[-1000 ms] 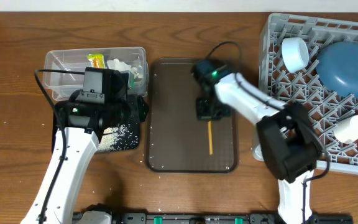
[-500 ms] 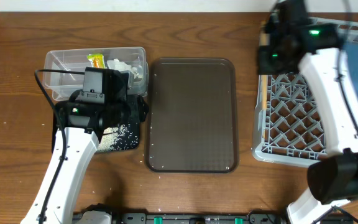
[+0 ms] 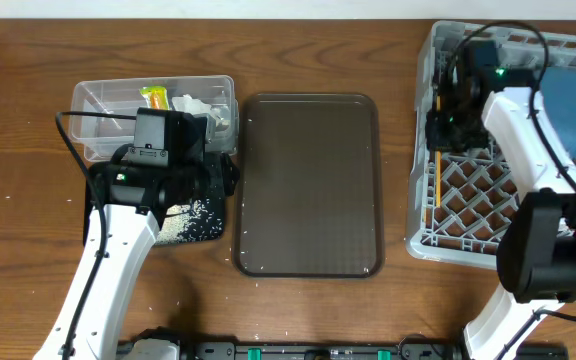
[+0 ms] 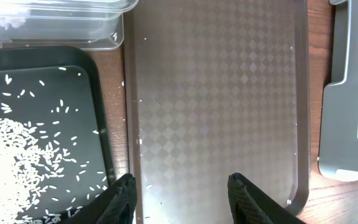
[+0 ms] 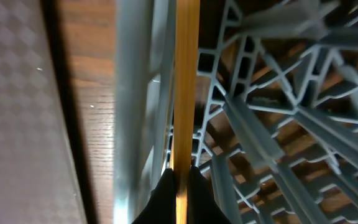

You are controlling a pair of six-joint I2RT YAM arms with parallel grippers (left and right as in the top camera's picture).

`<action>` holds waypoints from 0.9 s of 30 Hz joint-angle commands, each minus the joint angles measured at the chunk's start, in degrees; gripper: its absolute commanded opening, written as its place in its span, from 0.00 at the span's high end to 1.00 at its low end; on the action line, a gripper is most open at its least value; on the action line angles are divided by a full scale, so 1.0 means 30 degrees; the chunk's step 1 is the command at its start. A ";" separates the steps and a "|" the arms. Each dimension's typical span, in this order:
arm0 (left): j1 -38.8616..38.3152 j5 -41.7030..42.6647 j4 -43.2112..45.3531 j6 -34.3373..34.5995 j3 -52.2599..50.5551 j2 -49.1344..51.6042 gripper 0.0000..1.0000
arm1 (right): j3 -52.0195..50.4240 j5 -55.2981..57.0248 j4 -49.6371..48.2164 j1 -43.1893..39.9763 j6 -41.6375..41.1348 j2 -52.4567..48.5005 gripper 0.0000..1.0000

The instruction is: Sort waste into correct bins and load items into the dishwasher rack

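Since a moment ago the right arm has swung down from the far corner of the large square grey plastic rack point(image 3: 468, 205) and now reaches along its left wall, while the left arm has not stirred. The right hand point(image 5: 180, 185) is pinched shut on a thin wooden chopstick point(image 3: 432, 188), which runs lengthwise just inside that wall; whether it already rests on the lattice I cannot tell. The left hand point(image 4: 182, 202) hangs with fingers spread and nothing between them over the wide brown serving tray point(image 3: 308, 180), just beside the shallow black rectangular tray point(image 4: 101, 93) scattered with loose white rice grains point(image 4: 5, 162). The clear rectangular plastic tub point(image 3: 103, 100) holds the small green-yellow-orange snack wrapper point(image 3: 155, 97) and crumpled white tissue point(image 3: 203, 108), and the round blue plate point(image 3: 573, 100) sits in the rack. Loading the chopstick looks like the step in hand. Next, I judge, the right hand must lower it until the lattice bears it, part its fingers, and lift straight away so the stick neither slips through a gap nor rolls over the wall.
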State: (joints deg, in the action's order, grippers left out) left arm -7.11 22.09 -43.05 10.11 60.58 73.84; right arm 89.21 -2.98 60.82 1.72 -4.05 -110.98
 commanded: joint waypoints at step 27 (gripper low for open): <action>0.2732 -0.2426 -0.3570 -0.1413 0.0240 -0.2725 0.22 | 0.1115 -0.0583 0.0364 -0.2841 -0.0335 0.5297 0.02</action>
State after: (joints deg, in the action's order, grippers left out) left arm -0.01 15.66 -53.01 9.34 60.55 70.81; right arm 92.20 -4.29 61.39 -5.34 -5.26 -98.98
